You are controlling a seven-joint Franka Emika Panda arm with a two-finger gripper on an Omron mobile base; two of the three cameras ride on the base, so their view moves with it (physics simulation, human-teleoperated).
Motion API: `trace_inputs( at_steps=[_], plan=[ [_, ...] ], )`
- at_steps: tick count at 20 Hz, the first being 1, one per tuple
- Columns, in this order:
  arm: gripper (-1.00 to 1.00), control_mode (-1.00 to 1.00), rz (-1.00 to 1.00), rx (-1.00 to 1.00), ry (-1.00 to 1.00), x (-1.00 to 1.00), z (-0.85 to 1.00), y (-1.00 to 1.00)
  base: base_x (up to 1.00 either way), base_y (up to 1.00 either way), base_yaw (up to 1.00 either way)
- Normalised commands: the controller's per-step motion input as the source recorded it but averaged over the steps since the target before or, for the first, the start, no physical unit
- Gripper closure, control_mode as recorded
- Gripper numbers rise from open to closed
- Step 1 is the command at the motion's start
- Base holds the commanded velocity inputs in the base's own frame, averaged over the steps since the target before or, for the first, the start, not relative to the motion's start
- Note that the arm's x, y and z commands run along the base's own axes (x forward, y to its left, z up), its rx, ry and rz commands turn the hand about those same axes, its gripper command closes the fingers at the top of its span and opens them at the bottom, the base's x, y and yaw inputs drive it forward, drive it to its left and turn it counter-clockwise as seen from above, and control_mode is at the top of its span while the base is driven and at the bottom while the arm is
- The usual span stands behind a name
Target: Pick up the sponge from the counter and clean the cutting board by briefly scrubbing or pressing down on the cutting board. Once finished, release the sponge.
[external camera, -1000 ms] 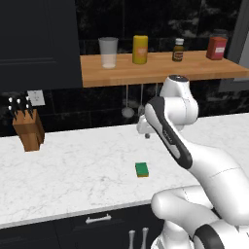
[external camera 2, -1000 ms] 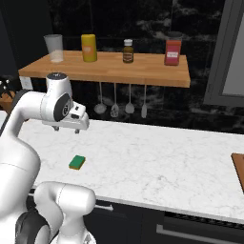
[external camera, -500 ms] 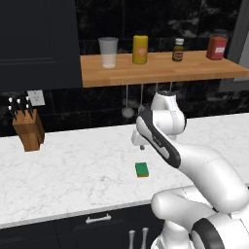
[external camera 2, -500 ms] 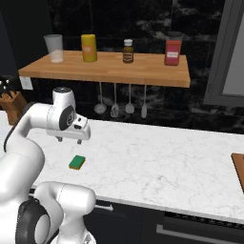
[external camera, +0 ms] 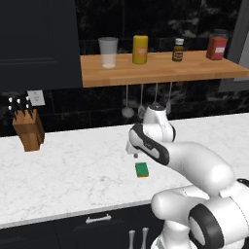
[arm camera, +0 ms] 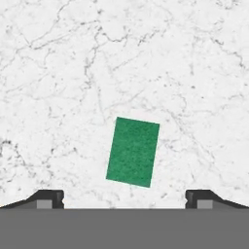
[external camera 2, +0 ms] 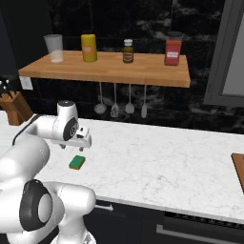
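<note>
The sponge lies flat on the white marble counter, green side up. My gripper hangs just above it, a little to its far side, pointing down. In the hand view the sponge lies slightly turned between and ahead of the two fingertips, and the gripper is open wide with nothing held. A corner of the reddish-brown cutting board shows at the counter's far right edge.
A knife block stands at the counter's left. A wooden wall shelf carries a cup, a yellow can, a bottle and a red box. Utensils hang below it behind my arm.
The arm has folded down and brought the hand lower, from well above the counter to just over the sponge. The sponge has not moved.
</note>
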Motion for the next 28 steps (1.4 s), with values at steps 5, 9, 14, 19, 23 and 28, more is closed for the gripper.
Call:
trace_inputs(
  at_steps=[5, 9, 14, 19, 23, 28],
  plan=[
    [-1.00, -1.00, 0.00, 0.00, 0.09, 0.24, -0.29, 0.07, 0.00, 0.00, 0.00],
    [-1.00, -1.00, 0.00, 0.00, 0.08, 0.08, -0.26, 0.00, 0.00, 0.00, 0.00],
    [-1.00, -1.00, 0.00, 0.00, 0.05, 0.00, -0.23, 0.00, 0.00, 0.00, 0.00],
    [-1.00, -1.00, 0.00, 0.00, 0.02, 0.00, -0.27, 0.00, 0.00, 0.00, 0.00],
    [-1.00, -1.00, 0.00, 0.00, 0.03, 0.00, -0.29, 0.00, 0.00, 0.00, 0.00],
    [-1.00, -1.00, 0.00, 0.00, 0.00, 0.00, -0.22, 0.00, 0.00, 0.00, 0.00]
  ],
)
